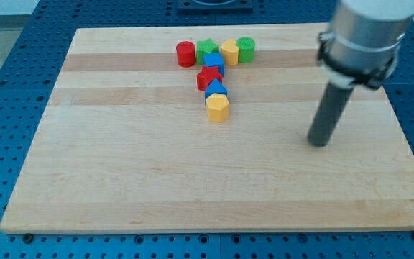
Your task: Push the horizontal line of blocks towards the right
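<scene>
A horizontal row of blocks lies near the view's top: a red cylinder (185,54), a green star (207,49), a yellow block (229,52) and a green cylinder (246,49). Below it runs a column: a blue block (214,63), a red star (208,78), a blue triangle (215,90) and a yellow hexagon (218,107). My tip (320,142) is moving fast just over the board at the view's right, well to the right of and below all the blocks, touching none.
The wooden board (121,165) lies on a blue perforated table (6,86). The arm's grey wrist (365,36) hangs over the board's top right corner.
</scene>
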